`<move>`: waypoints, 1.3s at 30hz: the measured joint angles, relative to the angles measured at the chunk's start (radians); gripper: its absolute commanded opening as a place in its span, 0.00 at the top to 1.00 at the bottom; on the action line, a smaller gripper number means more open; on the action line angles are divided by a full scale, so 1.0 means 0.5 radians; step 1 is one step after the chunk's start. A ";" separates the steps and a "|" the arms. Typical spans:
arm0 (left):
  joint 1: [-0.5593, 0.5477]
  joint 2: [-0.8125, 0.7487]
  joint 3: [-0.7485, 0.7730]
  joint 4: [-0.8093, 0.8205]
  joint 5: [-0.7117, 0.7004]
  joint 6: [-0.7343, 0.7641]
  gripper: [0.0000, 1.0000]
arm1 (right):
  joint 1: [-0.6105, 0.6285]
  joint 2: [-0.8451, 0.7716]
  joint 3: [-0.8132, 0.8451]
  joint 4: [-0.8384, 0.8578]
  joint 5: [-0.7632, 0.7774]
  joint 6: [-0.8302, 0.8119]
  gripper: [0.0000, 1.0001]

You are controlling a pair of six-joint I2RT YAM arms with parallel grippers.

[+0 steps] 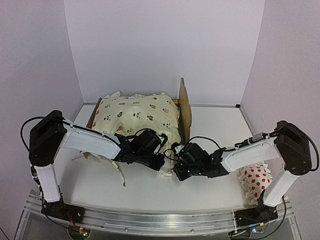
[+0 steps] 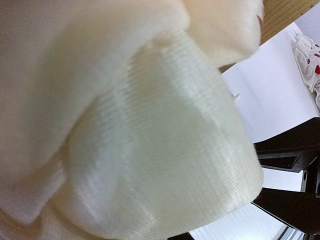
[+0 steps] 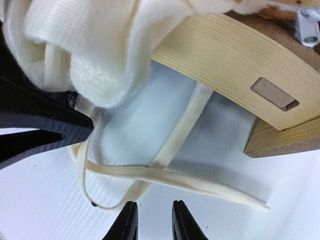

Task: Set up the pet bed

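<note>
Cushion (image 1: 137, 116) on pet bed (image 1: 185, 107), right pincer (image 3: 154, 222) released near ties (image 3: 175, 175), left pincer (image 1: 158, 162) seemingly buried in cushion, state unclear.

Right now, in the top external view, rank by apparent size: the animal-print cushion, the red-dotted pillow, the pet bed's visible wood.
1. animal-print cushion, clearly largest.
2. Unsure: red-dotted pillow and pet bed look alike, the bed mostly covered.
</note>
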 measured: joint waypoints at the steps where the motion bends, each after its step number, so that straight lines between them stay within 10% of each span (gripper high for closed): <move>1: 0.000 0.000 0.000 -0.008 0.000 0.000 0.87 | 0.000 0.000 0.000 0.001 -0.013 0.004 0.73; 8: -0.002 -0.001 0.013 -0.022 0.001 -0.001 0.87 | 0.000 -0.077 -0.038 -0.005 -0.156 0.021 0.62; 19: -0.005 0.000 0.014 -0.033 0.003 -0.002 0.87 | -0.001 -0.061 -0.055 -0.005 -0.398 0.152 0.82; 39: 0.022 0.001 0.015 -0.088 0.001 -0.023 0.87 | -0.008 0.177 0.056 -0.006 -0.293 0.156 0.87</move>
